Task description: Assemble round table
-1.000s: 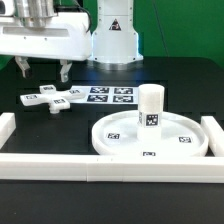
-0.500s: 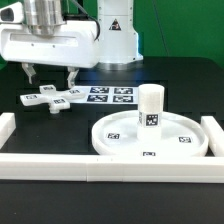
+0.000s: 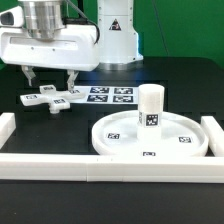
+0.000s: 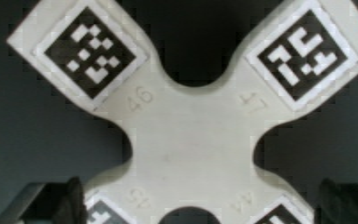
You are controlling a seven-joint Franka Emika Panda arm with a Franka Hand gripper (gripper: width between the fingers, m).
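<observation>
Here the gripper [image 3: 49, 78] hovers just above the cross-shaped base [image 3: 50, 99] at the exterior view's middle left, its fingers spread and pinching nothing. Well apart, at lower right, the short cylinder leg [image 3: 150, 108] stands upright on the round disc [image 3: 115, 147].

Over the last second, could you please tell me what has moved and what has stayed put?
The gripper has shifted toward the exterior view's right and come down over the cross-shaped base, jaws open, gripping nothing. The base, the cylinder leg upright on the round disc and the marker board stayed put.
</observation>
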